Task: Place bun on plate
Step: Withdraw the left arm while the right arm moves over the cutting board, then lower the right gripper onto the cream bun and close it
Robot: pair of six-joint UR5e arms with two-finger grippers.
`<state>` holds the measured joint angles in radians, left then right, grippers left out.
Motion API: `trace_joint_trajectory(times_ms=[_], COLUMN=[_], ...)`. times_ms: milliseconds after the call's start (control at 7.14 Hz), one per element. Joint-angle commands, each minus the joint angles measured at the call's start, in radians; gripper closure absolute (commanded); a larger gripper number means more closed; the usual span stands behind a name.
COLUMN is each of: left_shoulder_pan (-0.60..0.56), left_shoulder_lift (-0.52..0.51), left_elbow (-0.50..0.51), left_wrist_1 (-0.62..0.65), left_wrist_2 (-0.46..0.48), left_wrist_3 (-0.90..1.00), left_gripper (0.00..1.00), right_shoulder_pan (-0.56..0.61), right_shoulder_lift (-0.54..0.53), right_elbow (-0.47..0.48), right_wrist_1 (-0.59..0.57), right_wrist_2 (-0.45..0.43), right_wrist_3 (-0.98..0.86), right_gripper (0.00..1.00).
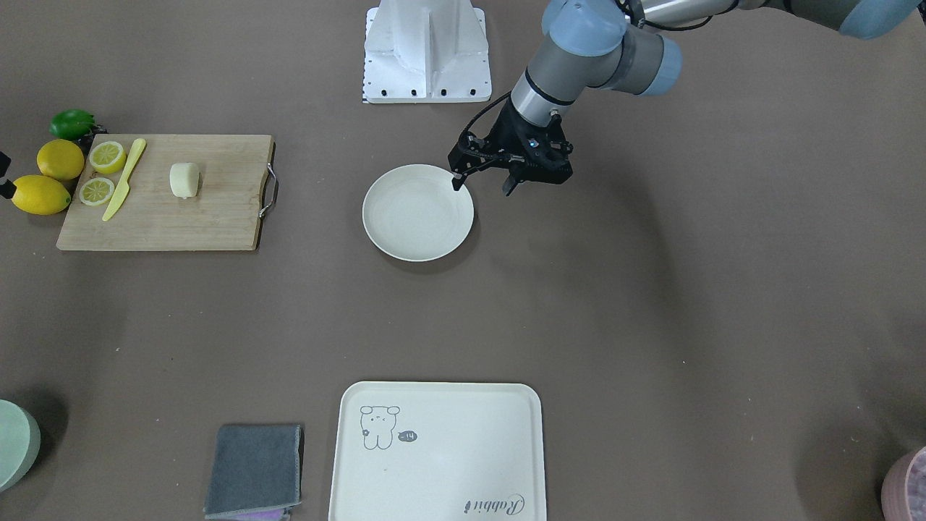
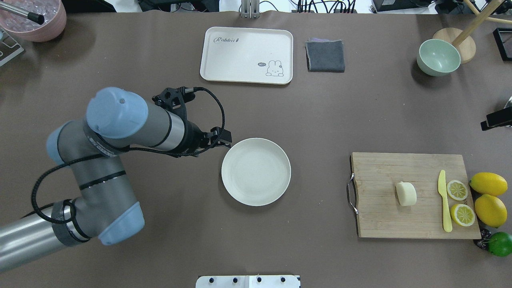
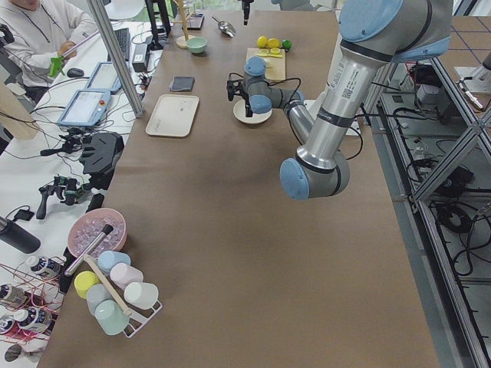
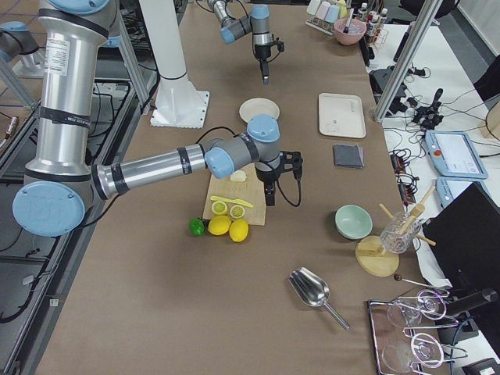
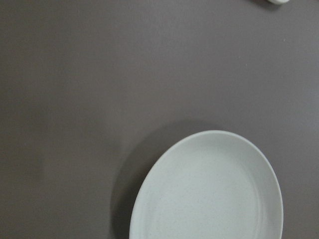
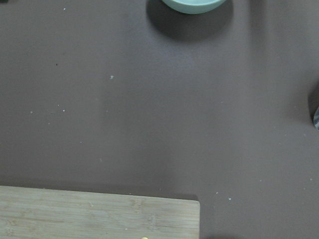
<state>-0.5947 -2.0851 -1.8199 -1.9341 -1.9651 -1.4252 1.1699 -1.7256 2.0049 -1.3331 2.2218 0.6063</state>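
The pale cream bun (image 1: pixel 184 179) lies on a wooden cutting board (image 1: pixel 217 217), also seen in the overhead view (image 2: pixel 406 194). The empty off-white plate (image 1: pixel 418 212) sits mid-table (image 2: pixel 256 172) and fills the lower part of the left wrist view (image 5: pixel 209 189). My left gripper (image 1: pixel 484 185) hovers at the plate's rim on the robot's side, open, with nothing between its fingers. My right gripper (image 4: pixel 269 195) hangs beside the board's far edge. Only a black sliver of it reaches the overhead view (image 2: pixel 496 119), but it is open.
On the board lie two lemon halves (image 2: pixel 460 202) and a yellow knife (image 2: pixel 444 200). Whole lemons (image 2: pixel 489 196) and a lime (image 2: pixel 501 243) sit beside it. A rabbit-print tray (image 2: pixel 247 55), grey cloth (image 2: pixel 325 55), green bowl (image 2: pixel 438 58) and pink bowl (image 2: pixel 38 20) line the far side.
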Motion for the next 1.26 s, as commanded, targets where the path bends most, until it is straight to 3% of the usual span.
trace_joint_trajectory(times_ms=[0,280,560,700,840,1120], left_shoulder_pan=[-0.217,-0.427,-0.65,-0.721,-0.727,-0.728], left_shoulder_lift=[0.031,0.126,0.151,0.158,0.222,0.238], left_elbow=[-0.054,-0.058,-0.029,-0.024,-0.03,-0.029], left_wrist_1=[0.186,0.332,0.572,0.652,0.63,0.567], left_wrist_2=[-0.145,-0.239,-0.242,-0.253,-0.247,-0.245], left_wrist_3=[0.211,0.619,1.085,1.205,1.236,1.235], left_gripper=[0.03,0.03,0.03,0.02,0.02,0.02], right_shoulder_pan=[-0.16,-0.321,-0.43,-0.473,-0.522,-0.599], right_shoulder_lift=[0.036,0.083,0.083,0.075,0.069,0.049], right_elbow=[0.047,0.074,0.083,0.077,0.071,0.051], right_wrist_1=[0.0,0.0,0.002,0.024,0.061,0.103], right_wrist_2=[-0.092,-0.193,-0.253,-0.28,-0.313,-0.373], right_wrist_3=[0.209,0.388,0.464,0.475,0.537,0.569], right_gripper=[0.01,0.01,0.0,0.0,0.0,0.0])
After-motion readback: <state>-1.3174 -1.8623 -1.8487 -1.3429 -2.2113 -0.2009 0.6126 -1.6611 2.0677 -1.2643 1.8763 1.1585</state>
